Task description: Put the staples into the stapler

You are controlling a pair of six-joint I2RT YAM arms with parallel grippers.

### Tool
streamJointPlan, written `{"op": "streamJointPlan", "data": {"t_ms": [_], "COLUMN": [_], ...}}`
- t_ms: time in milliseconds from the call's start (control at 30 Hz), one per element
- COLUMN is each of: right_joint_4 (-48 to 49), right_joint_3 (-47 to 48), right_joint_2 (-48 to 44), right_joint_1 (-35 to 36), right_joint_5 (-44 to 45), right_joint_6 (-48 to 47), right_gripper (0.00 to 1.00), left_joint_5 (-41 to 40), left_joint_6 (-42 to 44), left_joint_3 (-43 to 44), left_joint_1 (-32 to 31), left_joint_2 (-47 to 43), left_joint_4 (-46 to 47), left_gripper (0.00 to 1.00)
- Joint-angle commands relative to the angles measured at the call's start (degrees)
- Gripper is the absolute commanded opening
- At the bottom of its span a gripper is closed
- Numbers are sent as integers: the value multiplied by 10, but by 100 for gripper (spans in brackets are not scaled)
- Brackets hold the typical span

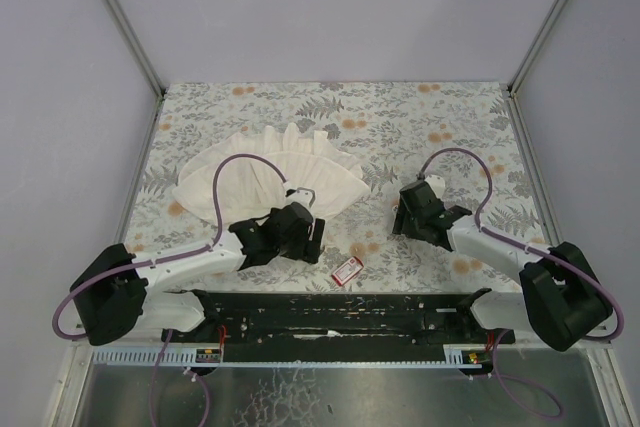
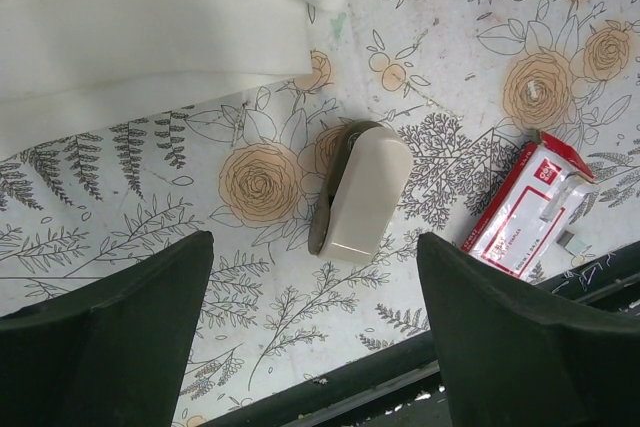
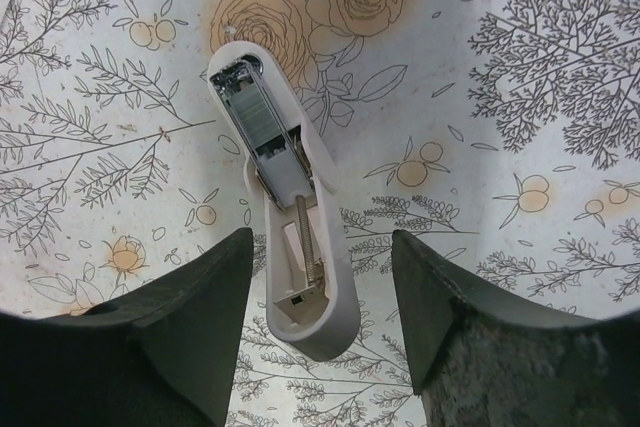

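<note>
The stapler (image 3: 285, 197) is white plastic and lies swung open on the flowered table, showing its metal channel and spring. My right gripper (image 3: 322, 247) is open and straddles the stapler's near rounded end, with a gap on each side. The red box with a white label (image 2: 527, 209) (image 1: 346, 270) lies near the table's front edge, one end flap loose; the staples inside are hidden. My left gripper (image 2: 315, 242) is open over bare table, left of the box. Just ahead of its fingers lies a small beige rounded piece with a dark rim (image 2: 362, 192).
A big white pleated cloth (image 1: 270, 172) (image 2: 150, 37) is spread behind the left gripper (image 1: 312, 227). The right gripper (image 1: 405, 209) is at centre right. A black rail (image 1: 340, 317) runs along the near edge, close in front of both grippers. Grey walls (image 1: 60, 97) enclose the table.
</note>
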Motion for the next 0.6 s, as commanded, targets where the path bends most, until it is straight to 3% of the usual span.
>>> {"op": "streamJointPlan", "data": {"t_ms": [0,233,433,567], "right_joint_4": [17,21,25,32], "right_joint_3": [31,42,44,41], "right_joint_2": [9,22,-2,-37], "right_joint_1": [-4,-4,-4,-4], "right_joint_5": [33,35,8,-52], "right_joint_6": [-17,-28,-66,-133], "right_gripper": [64,53,35,26], "left_joint_5": [-4,2,5,30], "left_joint_6": [1,0,13,55], "left_joint_3": [-10,-13,-25,-37], "left_joint_1": [-3,-3,-3,-4], "left_joint_2": [-7,-8,-8,-21], "left_joint_4": [21,22,38,99], "left_gripper": [82,82,81,81]}}
